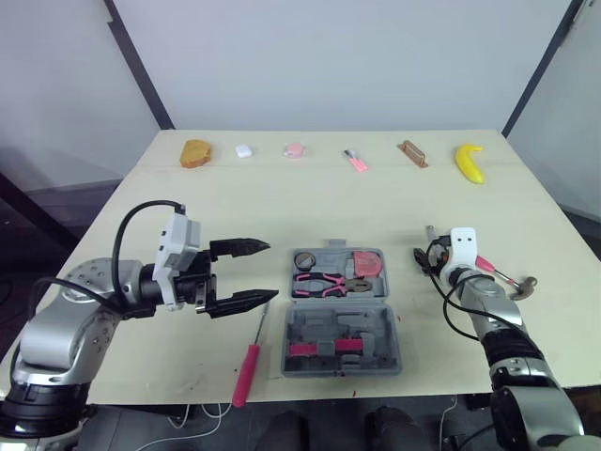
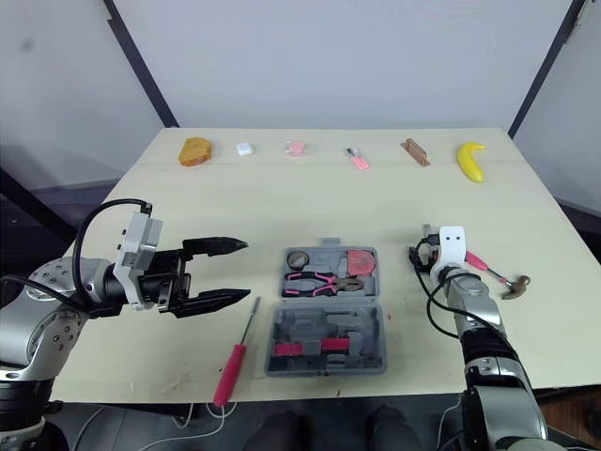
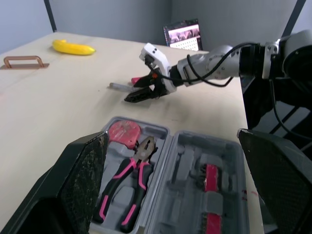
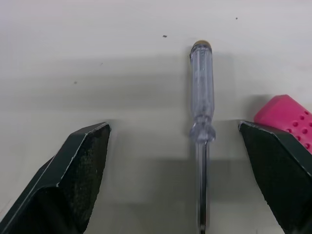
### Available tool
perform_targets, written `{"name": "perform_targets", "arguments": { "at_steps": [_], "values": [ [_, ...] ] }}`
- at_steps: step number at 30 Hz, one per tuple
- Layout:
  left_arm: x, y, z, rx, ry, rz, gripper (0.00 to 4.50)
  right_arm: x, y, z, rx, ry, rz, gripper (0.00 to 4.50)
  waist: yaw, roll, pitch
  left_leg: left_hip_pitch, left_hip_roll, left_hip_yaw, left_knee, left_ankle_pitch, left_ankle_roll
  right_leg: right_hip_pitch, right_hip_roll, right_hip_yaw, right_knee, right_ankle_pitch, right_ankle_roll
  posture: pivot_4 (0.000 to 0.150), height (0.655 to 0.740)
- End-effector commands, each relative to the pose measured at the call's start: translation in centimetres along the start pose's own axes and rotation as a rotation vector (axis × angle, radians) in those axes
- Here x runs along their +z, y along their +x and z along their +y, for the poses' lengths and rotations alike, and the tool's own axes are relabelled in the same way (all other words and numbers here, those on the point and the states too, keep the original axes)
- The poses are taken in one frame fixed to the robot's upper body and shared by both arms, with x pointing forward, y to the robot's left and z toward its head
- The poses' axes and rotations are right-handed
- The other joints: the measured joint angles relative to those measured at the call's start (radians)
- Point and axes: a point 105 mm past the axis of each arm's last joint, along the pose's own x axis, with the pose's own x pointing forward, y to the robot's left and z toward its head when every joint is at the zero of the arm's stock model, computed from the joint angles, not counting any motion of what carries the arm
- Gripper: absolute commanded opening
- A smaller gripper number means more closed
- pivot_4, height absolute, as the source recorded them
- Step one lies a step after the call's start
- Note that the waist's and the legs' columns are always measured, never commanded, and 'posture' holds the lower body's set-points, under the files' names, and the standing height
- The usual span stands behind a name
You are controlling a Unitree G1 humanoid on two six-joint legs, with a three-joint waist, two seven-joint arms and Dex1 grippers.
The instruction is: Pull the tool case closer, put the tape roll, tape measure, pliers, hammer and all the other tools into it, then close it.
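The grey tool case [image 1: 387, 331] lies open at the table's near middle, holding pink-handled pliers [image 1: 324, 282], a red tape measure [image 1: 367, 263] and a round tape roll [image 1: 304, 260]. A red screwdriver [image 1: 250, 362] lies on the table left of the case. My left gripper [image 1: 271, 272] hangs open above that screwdriver, pointing at the case. A pink-handled hammer [image 1: 507, 277] lies at the right. My right gripper [image 4: 173, 127] is open and points down at the table beside the hammer. A clear-handled screwdriver [image 4: 202, 97] lies between its fingers.
Along the far edge sit an orange lump [image 1: 195, 153], a white piece [image 1: 244, 150], a pink disc [image 1: 295, 149], a small pink item [image 1: 356, 162], a brown handle [image 1: 412, 153] and a banana [image 1: 470, 163]. The case is close to the near table edge.
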Motion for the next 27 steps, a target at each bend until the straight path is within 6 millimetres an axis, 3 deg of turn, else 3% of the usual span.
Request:
{"name": "perform_targets", "arguments": {
  "at_steps": [1, 3, 5, 7, 8, 13, 18, 22, 27],
  "values": [
    [1.4, -0.1, 0.1, 0.010, 0.036, -0.042, 4.50, 0.7, 0.3, -0.2, -0.015, 0.003, -0.033, 3.03, -0.001, 0.000, 0.000, 0.000, 0.000, 0.000, 0.000, 0.000, 0.000, 0.000, 0.000, 0.000, 0.000, 0.000, 0.000, 0.150, 0.7400],
    [1.5, -0.1, 0.3, 0.017, 0.031, -0.049, 4.50, 0.6, 0.4, -0.2, -0.018, 0.000, -0.032, 2.02, -0.001, 0.000, 0.000, 0.000, 0.000, 0.000, 0.000, 0.000, 0.000, 0.000, 0.000, 0.000, 0.000, 0.000, 0.000, 0.150, 0.7400],
    [1.5, -0.1, 0.3, 0.019, 0.029, -0.050, 4.50, 0.4, 0.4, -0.3, -0.024, -0.005, -0.028, 1.43, -0.004, 0.000, 0.000, 0.000, 0.000, 0.000, 0.000, 0.000, 0.000, 0.000, 0.000, 0.000, 0.000, 0.000, 0.000, 0.150, 0.7400],
    [1.5, -0.1, 0.3, 0.021, 0.029, -0.048, 4.50, 0.2, 0.4, -0.4, -0.029, -0.010, -0.027, 0.36, -0.004, 0.000, 0.000, 0.000, 0.000, 0.000, 0.000, 0.000, 0.000, 0.000, 0.000, 0.001, 0.001, 0.000, 0.000, 0.150, 0.7400],
    [1.5, -0.1, 0.4, 0.022, 0.030, -0.047, 4.50, 0.2, 0.3, -0.5, -0.032, -0.012, -0.028, 0.14, -0.004, 0.000, 0.000, 0.000, 0.000, 0.000, 0.000, 0.000, 0.000, 0.000, 0.000, 0.001, 0.001, 0.000, 0.000, 0.150, 0.7400],
    [1.4, -0.1, 0.4, 0.025, 0.033, -0.045, 4.50, 0.5, 0.0, -0.6, -0.031, -0.043, -0.051, 0.06, -0.002, 0.000, 0.000, 0.000, 0.000, 0.000, 0.000, 0.000, 0.000, 0.000, 0.000, 0.001, 0.001, 0.000, 0.000, 0.150, 0.7400],
    [1.3, -0.2, 0.5, 0.034, 0.060, -0.048, 4.50, 2.1, -0.9, 0.2, 0.041, -0.086, -0.132, 0.06, -0.002, 0.000, 0.000, 0.000, 0.000, 0.000, 0.000, 0.000, 0.000, 0.000, 0.000, 0.001, 0.001, 0.000, 0.000, 0.150, 0.7400],
    [1.0, -0.6, 0.5, 0.035, 0.058, -0.042, 4.50, 4.1, -2.9, 1.5, 0.175, -0.149, -0.201, 0.06, 0.000, 0.001, 0.001, 0.000, 0.000, 0.000, 0.000, 0.000, 0.000, -0.001, 0.000, 0.001, 0.001, 0.000, 0.000, 0.150, 0.7400],
    [0.0, -1.3, 0.6, 0.027, 0.067, -0.001, 4.50, 5.4, -6.6, 4.6, 0.486, -0.311, -0.208, 0.06, 0.001, 0.001, 0.001, 0.000, 0.000, 0.000, 0.000, 0.000, 0.000, -0.001, 0.000, 0.000, 0.001, 0.000, 0.000, 0.150, 0.7400]
  ]
}}
